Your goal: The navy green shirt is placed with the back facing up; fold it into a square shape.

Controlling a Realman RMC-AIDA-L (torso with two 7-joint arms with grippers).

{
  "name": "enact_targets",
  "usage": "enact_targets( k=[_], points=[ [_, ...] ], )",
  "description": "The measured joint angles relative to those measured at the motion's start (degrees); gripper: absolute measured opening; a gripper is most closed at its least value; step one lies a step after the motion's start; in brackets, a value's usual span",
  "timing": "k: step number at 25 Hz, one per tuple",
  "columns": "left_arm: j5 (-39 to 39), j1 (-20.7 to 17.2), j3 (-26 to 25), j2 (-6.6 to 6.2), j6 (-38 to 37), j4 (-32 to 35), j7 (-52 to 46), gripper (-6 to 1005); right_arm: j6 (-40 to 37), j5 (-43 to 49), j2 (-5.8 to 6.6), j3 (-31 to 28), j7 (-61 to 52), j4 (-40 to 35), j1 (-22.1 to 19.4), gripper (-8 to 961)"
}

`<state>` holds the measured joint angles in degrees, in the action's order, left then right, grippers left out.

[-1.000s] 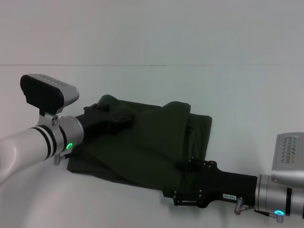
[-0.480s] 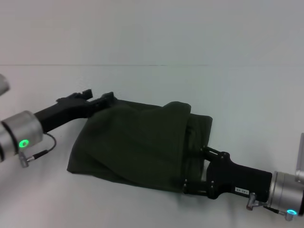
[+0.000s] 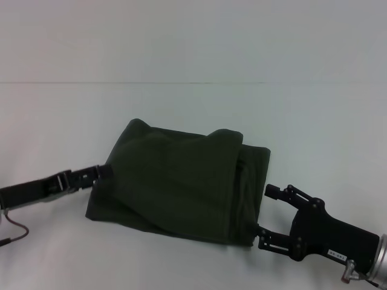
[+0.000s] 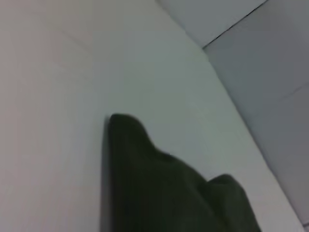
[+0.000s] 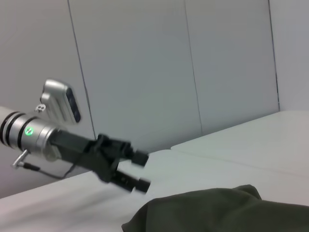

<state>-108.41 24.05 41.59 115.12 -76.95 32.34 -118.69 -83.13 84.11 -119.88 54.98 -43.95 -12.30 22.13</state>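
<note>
Shirt of dark olive-green cotton (image 3: 181, 184) lies folded into a rough rectangle mid-table (image 3: 193, 115). Right gripper (image 3: 269, 211), reaching in low beside its near right corner, spreads its black fingers wide, holding nothing. Left gripper (image 3: 107, 171) sits at the left edge, fingers apart, empty.

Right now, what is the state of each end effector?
Left end effector: open, empty, beside the navy green shirt.
Right end effector: open, empty.
</note>
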Motion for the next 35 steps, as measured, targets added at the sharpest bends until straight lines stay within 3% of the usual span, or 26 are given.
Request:
enact_targets(
  k=[4, 9, 15, 25, 35],
  points=[
    [-6.02, 1.76, -0.10, -0.50, 0.80, -0.04, -3.81, 878, -0.23, 0.39, 0.09, 0.30, 0.02, 0.24, -0.19, 944],
    [-6.43, 2.04, -0.12, -0.13, 3.98, 0.82, -3.42, 878, -0.22, 0.68, 0.10, 0.49, 0.03, 0.47, -0.43, 944],
    [-7.13, 1.95, -0.05, -0.53, 6.04, 0.71, -3.37, 873, -0.37, 0.71, 0.09, 0.49, 0.06, 0.52, -0.92, 945],
    [-11.36, 3.30, 0.40, 0.45, 6.12, -0.11, -3.67, 849, -0.55, 0.71, 0.00, 1.20, 0.09, 0.53, -1.05, 944],
    [-13.41, 3.02, 0.45, 0.20, 4.58, -0.04, -2.48, 822, -1.03, 0.70, 0.00, 1.27, 0.06, 0.61, -1.22, 944]
  ],
)
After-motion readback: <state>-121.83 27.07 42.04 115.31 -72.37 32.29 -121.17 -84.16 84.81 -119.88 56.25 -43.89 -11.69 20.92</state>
